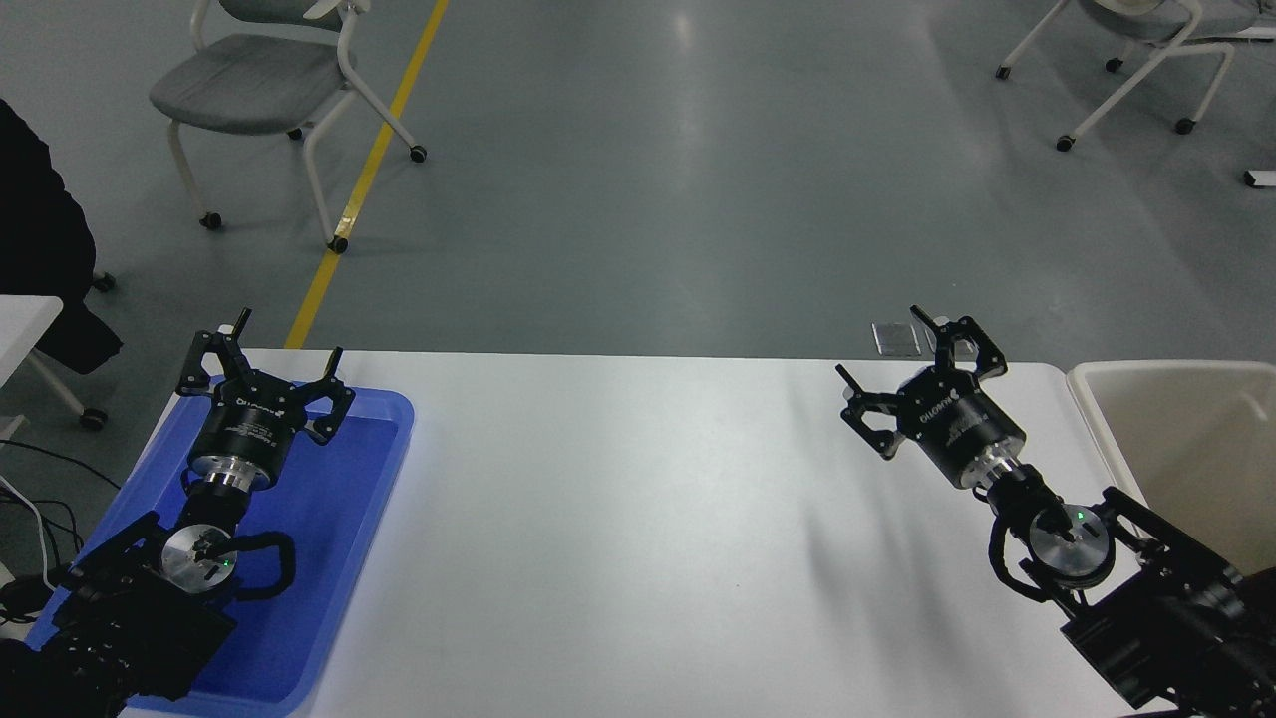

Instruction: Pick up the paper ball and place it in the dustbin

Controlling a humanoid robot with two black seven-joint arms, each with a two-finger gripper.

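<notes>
No paper ball shows anywhere in the head view; it is hidden or out of view. The dustbin (1097, 419), a cream-beige tub with a thick white rim, stands off the table's right end. My right gripper (882, 344) is open and empty above the table's far right part, just left of the dustbin. My left gripper (289, 337) is open and empty, parked over the far end of the blue tray (339, 538) at the lower left.
The white table (638, 519) runs between tray and dustbin. Beyond its far edge is grey floor with a yellow line, wheeled chairs (269, 90) at the top left and top right, and a dark-clothed person (40, 239) at the left edge.
</notes>
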